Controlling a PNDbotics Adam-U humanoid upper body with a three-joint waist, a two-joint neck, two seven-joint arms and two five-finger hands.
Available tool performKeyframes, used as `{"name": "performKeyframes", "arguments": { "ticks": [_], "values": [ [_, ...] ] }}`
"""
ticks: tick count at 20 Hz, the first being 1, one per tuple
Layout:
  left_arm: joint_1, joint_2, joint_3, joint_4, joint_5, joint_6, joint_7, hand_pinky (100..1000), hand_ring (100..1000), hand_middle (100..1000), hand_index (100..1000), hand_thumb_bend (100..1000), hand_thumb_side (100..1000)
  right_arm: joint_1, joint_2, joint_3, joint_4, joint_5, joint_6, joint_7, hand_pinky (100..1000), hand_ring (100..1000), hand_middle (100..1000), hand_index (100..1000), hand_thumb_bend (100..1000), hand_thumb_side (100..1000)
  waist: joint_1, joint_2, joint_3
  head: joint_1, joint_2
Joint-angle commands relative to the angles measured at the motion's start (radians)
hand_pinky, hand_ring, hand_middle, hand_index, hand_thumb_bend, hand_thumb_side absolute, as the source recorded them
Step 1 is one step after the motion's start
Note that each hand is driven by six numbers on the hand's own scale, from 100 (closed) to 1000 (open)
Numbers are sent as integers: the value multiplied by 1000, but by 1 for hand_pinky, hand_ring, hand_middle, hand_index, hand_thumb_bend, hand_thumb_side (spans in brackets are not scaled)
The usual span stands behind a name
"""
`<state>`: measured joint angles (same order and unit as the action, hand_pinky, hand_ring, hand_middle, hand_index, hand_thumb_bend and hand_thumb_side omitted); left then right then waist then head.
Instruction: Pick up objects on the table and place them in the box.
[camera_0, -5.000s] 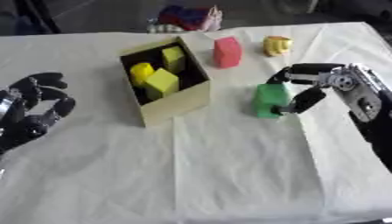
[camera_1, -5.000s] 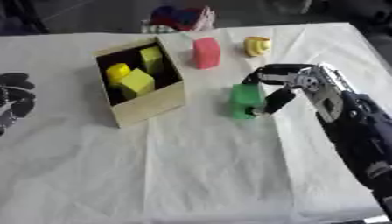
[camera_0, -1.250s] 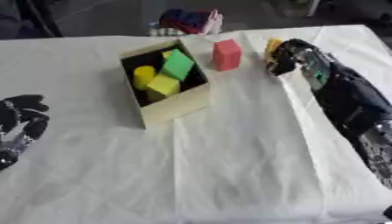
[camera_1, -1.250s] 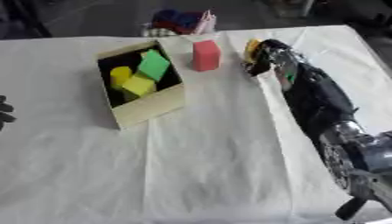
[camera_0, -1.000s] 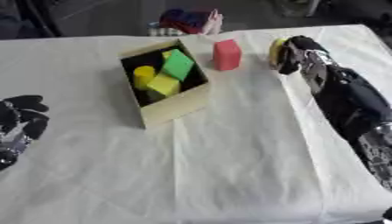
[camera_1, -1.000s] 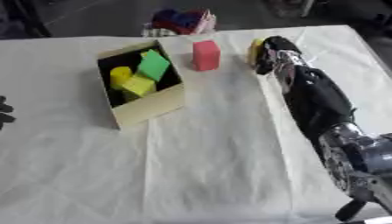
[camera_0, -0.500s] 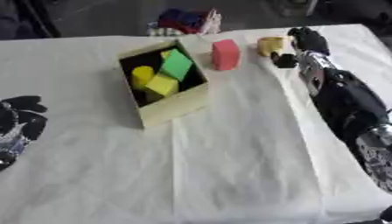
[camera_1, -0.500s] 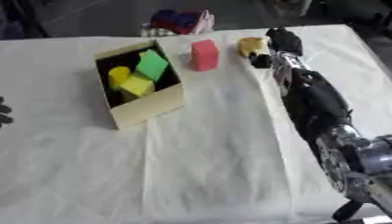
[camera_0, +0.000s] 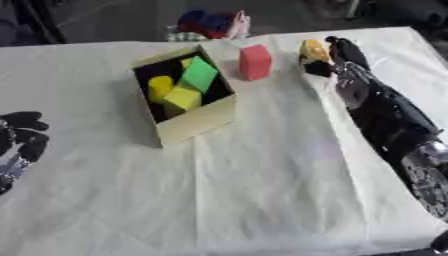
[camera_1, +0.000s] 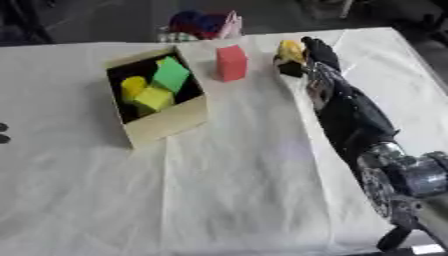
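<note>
Reaching to the upper right, our right hand curled around the yellow object to lift it. We meant it for the box. Our left hand rested idle at the left edge, fingers curled.

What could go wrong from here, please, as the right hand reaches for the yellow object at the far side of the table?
The right hand is at the yellow object, but its fingers' closure cannot be judged, so the object may slip or be nudged away.

The red block stands close beside the yellow object, between it and the box; a low carry toward the box could knock it over.

The box already holds a green block and yellow blocks, so the new piece might perch on them.
</note>
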<state>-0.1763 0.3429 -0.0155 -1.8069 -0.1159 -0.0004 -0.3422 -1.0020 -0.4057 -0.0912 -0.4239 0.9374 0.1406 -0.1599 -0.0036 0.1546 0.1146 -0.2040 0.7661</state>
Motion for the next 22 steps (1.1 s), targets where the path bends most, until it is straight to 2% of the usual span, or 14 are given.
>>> {"name": "performKeyframes", "arguments": {
  "ticks": [1, 6, 8, 9, 12, 13, 18, 22],
  "values": [
    [-11, 10, 5, -22, 2, -1, -2, 844, 685, 679, 835, 447, 626, -17, -9, 6, -9, 62, 4, 22, 821, 826, 816, 937, 384, 572, 16, -2, 4, -7, 4],
    [-15, 8, 3, -23, 5, -1, -4, 844, 684, 679, 836, 443, 627, -8, -5, -3, -9, 144, 61, 30, 802, 788, 753, 865, 235, 343, 17, 3, 14, -19, 4],
    [-16, 8, 2, -23, 5, -1, -5, 845, 684, 679, 836, 437, 628, -5, -4, -6, -12, 168, 96, 5, 791, 766, 716, 828, 171, 248, 18, 4, 16, -23, 4],
    [-16, 8, 3, -23, 6, -1, -5, 845, 683, 679, 835, 442, 627, -3, -4, -8, -14, 179, 112, -11, 788, 760, 703, 818, 167, 231, 17, 5, 17, -24, 4],
    [-17, 7, 3, -23, 6, 1, -4, 845, 682, 679, 835, 437, 629, 0, -4, -10, -16, 202, 152, -62, 765, 711, 594, 727, 100, 100, 17, 6, 19, -28, 4],
    [-17, 7, 3, -23, 6, 1, -4, 845, 682, 678, 835, 437, 629, 1, -4, -12, -18, 209, 165, -84, 754, 685, 545, 681, 100, 100, 16, 6, 19, -28, 4],
    [-17, 8, 3, -23, 6, 3, -2, 845, 681, 678, 835, 435, 630, 2, -4, -20, -28, 218, 211, -216, 716, 607, 412, 537, 100, 100, 15, 5, 19, -29, 4],
    [-17, 8, 4, -23, 6, 4, -1, 845, 681, 677, 835, 434, 630, 3, -8, -22, -32, 190, 221, -302, 696, 578, 365, 491, 100, 100, 14, 4, 18, -30, 4]
  ]
}}
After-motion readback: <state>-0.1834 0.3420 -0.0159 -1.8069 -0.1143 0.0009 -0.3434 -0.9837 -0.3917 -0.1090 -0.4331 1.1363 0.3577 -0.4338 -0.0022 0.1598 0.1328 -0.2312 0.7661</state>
